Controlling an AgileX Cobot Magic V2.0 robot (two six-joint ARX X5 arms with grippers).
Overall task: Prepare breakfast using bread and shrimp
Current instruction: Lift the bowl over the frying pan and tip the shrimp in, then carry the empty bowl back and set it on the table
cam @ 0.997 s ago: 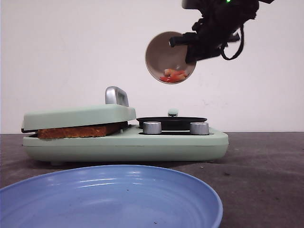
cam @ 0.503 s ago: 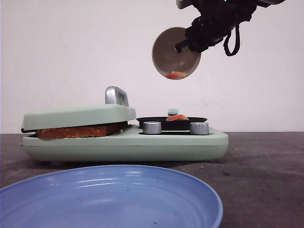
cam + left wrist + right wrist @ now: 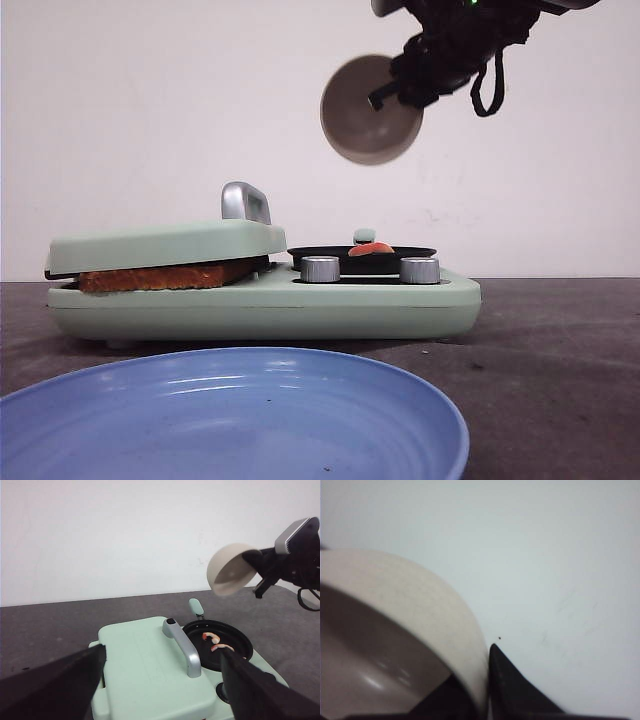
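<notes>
1. The right gripper [image 3: 400, 95] hangs high above the sandwich maker [image 3: 300, 300], pinching the rim of a tipped bowl [image 3: 368, 110].
2. Directly below that bowl, the shrimp [image 3: 216, 642] lies in the round pan [image 3: 220, 640].
3. Down and to the gripper's left, the bread [image 3: 165, 276] sits under the lid [image 3: 165, 245].
4. Nearer the camera than all this lies a plate [image 3: 230, 420].

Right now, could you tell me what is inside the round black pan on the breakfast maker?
Pink-orange shrimp pieces lie in the black pan, seen from the left wrist. In the front view the pan's rim hides all but one orange top, so the count stays unsure.
</notes>
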